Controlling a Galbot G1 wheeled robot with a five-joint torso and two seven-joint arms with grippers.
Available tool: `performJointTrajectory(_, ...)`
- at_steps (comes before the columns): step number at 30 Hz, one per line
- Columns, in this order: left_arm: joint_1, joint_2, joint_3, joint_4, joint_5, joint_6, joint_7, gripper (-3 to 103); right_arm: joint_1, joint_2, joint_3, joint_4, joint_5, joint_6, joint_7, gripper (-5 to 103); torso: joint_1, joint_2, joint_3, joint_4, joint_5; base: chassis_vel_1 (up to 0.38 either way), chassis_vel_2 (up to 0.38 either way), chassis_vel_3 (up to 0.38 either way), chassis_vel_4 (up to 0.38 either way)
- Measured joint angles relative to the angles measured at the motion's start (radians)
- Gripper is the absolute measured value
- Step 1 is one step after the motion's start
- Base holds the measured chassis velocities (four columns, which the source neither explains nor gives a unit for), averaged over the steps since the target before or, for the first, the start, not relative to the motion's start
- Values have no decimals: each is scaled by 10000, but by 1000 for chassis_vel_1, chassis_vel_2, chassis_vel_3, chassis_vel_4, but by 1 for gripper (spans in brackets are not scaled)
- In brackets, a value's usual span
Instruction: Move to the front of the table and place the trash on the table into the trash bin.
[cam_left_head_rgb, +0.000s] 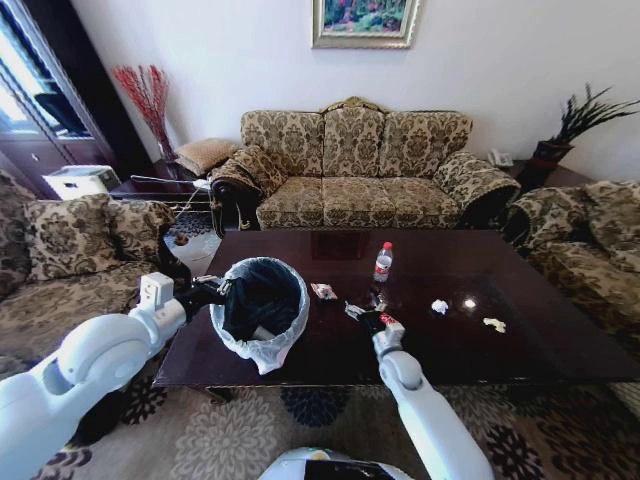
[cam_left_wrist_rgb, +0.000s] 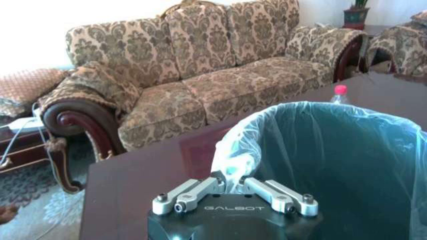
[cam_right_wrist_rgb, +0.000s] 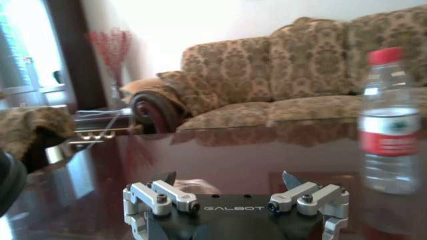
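Table (cam_left_head_rgb: 560, 340), litter, left claw (cam_left_wrist_rgb: 228, 184) on bin (cam_left_head_rgb: 262, 300)

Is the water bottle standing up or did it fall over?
Standing up. The bottle stands on the table with its red cap on top, and the right wrist view shows it upright too.

Table (cam_left_head_rgb: 560, 340): glossy dark reddish-brown top. Trash bin (cam_left_head_rgb: 262, 300): black inside, translucent whitish bag over rim. Bottle (cam_left_head_rgb: 383, 262): clear, red cap, red label. Crumpled paper (cam_left_head_rgb: 439, 307): white. Scrap (cam_left_head_rgb: 494, 324): yellowish. Sofa (cam_left_head_rgb: 360, 170): tan-and-brown damask. Rug (cam_left_head_rgb: 240, 435): grey, floral medallions. Arms: white.
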Motion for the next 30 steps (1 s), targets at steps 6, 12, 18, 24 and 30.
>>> performJointTrajectory(6, -31, 155, 0, 45, -41, 29, -6, 3, 844, 523, -500, -1134, -483, 93, -390, 100, -3, 1, -1, -9, 11, 20, 19, -8, -5)
performJointTrajectory(12, -61, 238, 49, 139, -120, 31, 1, 3, 1671, 1062, -659, -2320, -1464, 459, -480, 100, -1, 0, 0, -11, 11, 0, 0, 0, 0)
performJointTrajectory(18, -124, 332, 135, 304, -188, 31, 5, 3, 2478, 1719, -684, -3772, -2096, 609, -378, 100, -1, 0, -1, -3, 9, 0, 0, 0, 0)
performJointTrajectory(24, -134, 328, 175, 363, -197, 29, 21, 3, 2493, 1924, -531, -4196, -2371, 427, 193, 100, -1, 0, -1, -8, 10, 0, 0, 0, 0)
performJointTrajectory(30, -180, 283, 230, 391, -197, 13, 24, 3, 2440, 1821, -506, -4180, -2203, 286, 257, 85, -2, 0, -2, -6, 11, 0, 0, 0, 0)
